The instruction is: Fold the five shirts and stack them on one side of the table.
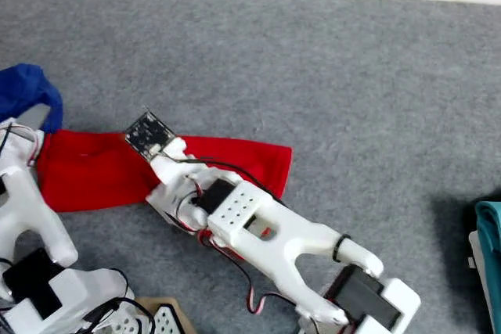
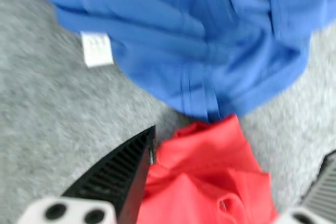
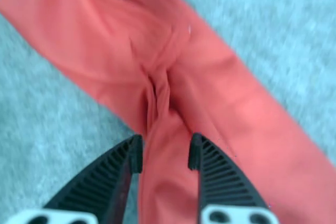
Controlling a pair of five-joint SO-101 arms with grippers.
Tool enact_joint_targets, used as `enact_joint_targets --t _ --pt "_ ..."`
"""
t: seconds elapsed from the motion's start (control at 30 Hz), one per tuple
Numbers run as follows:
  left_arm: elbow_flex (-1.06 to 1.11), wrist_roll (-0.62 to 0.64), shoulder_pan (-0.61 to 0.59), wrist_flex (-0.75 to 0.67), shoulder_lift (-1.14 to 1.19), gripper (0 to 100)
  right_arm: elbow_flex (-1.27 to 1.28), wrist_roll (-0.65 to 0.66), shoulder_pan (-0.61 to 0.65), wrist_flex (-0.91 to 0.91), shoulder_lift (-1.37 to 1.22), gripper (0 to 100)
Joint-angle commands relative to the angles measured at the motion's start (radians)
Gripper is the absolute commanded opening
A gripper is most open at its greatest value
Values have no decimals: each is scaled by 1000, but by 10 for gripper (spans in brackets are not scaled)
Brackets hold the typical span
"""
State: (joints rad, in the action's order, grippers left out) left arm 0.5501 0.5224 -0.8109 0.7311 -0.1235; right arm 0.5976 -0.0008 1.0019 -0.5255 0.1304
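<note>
1. Surface: a table (image 1: 352, 76) covered in grey, carpet-like felt. A pale strip runs along its far edge.
2. The red shirt (image 1: 94, 170) lies left of centre, drawn into a long flat band running across the table. Its left end sits just below the blue shirt (image 1: 27, 91), which is heaped at the table's left edge. In the left wrist view the two touch.
3. A teal garment (image 1: 489, 224) shows at the right edge, well apart from both.
4. The right gripper (image 3: 165, 148) is over the middle of the band. Its jaws are a little apart, astride a lengthwise ridge of red cloth, and not clamped as far as I can see.
5. The left gripper (image 2: 236, 150) is at the band's left end. Its jaws are wide apart with bunched red cloth between them, nothing pinched.
6. Step in hand, as I judge it: folding the red shirt. It is narrowed to a strip but not yet folded end to end. The blue one is unfolded and no stack is begun, so the task looks early.
7. The next move likely calls for both sets of jaws to close on cloth and carry one end over the other, edges kept in line. The risk is snagging the blue shirt that lies against the left end.
8. Writing: there is a small white label (image 2: 97, 49) on the blue shirt, its print too faint to read. No other lettering noted.
</note>
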Motion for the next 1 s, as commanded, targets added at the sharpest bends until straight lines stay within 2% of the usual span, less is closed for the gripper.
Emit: enact_joint_targets --t 0.0,0.13,0.23,0.3,0.47,0.63,0.77,0.87,0.97 --pt "-99 -12 -5 114 -15 457 33 9 -27 -5 124 159" --pt "-139 -11 59 321 -15 457 183 9 -76 -7 277 159" --pt "-104 -12 154 390 -15 457 331 9 -111 -7 403 159" --pt "-74 -12 196 390 -15 457 407 11 -139 -13 483 159" --pt "27 -17 262 388 -15 457 486 72 -171 -188 639 159" --pt "160 -20 260 224 -15 457 578 74 -162 -277 707 159" --pt "219 -20 260 140 -15 457 582 81 -85 -371 751 159" --pt "225 -20 259 133 -15 459 582 130 -24 -443 802 159" --pt "223 -20 245 132 -7 460 587 152 -21 -483 826 159"
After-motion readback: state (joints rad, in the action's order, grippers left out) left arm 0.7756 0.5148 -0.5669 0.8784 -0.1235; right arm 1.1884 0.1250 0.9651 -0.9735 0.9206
